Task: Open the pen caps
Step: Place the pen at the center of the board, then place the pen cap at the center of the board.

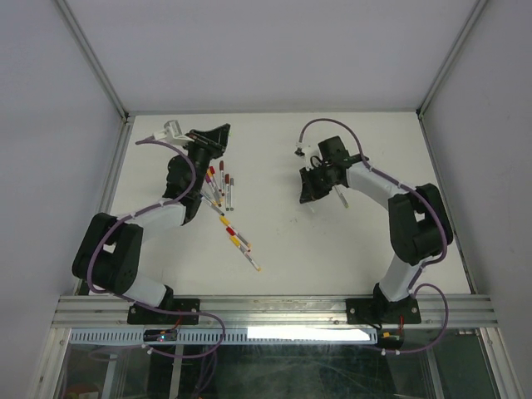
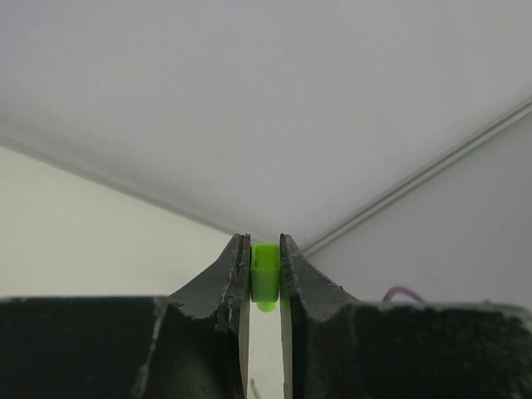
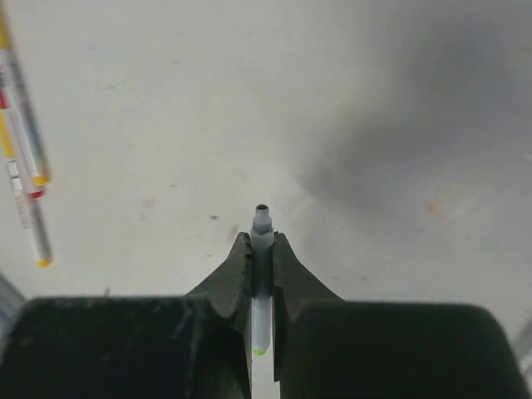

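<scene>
A: White table [image 1: 332, 258], bare white walls. How far along is the uncapping?
B: One pen is open. The left gripper [image 2: 265, 241] is clenched on a green cap [image 2: 265, 281], pinched right between its jaws. The right gripper [image 3: 262, 243] grasps the bare barrel [image 3: 262, 223], whose end pokes out past the tips.
A: And the rest?
B: The other pens [image 1: 224, 189] lie well outside both jaws, probably all capped, though they look too small to be sure
</scene>
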`<state>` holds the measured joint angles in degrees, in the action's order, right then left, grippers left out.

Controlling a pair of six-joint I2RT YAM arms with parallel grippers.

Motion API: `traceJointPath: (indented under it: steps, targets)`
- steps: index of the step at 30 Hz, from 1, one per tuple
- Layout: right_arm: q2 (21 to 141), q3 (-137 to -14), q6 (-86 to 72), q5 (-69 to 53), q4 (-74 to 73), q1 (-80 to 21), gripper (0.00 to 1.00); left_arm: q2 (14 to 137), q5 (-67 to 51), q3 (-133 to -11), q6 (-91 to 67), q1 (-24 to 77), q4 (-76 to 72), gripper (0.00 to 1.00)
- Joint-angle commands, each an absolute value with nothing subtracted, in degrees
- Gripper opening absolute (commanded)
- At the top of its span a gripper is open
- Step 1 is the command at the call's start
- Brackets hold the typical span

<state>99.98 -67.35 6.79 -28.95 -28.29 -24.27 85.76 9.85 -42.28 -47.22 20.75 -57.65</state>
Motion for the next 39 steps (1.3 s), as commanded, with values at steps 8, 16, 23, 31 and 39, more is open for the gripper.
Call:
traceJointPath:
  steps: [8, 16, 23, 31, 39]
  targets:
    - [102.2, -72.4, 14.7, -9.3, -34.9, -16.7, 0.0, 88.2, 12.3, -43.1, -48.9, 32.4, -41.5, 0.0]
    - [105.3, -72.8, 15.3, -8.4, -34.5, -15.3, 0.07, 97.8, 12.7, -51.6, -51.5, 37.6, -33.1, 0.0]
    - [105.7, -72.9, 15.2, -9.0, -34.6, -14.3, 0.15, 107.0, 14.6, -62.6, -50.7, 40.4, -24.3, 0.0]
    - [106.3, -73.2, 15.2, -11.2, -35.1, -13.0, 0.18, 120.3, 12.8, -81.2, -49.7, 41.0, -14.5, 0.0]
    - [106.4, -73.5, 15.1, -12.8, -35.4, -12.8, 0.2, 131.0, 11.0, -95.3, -50.4, 41.0, -8.4, 0.0]
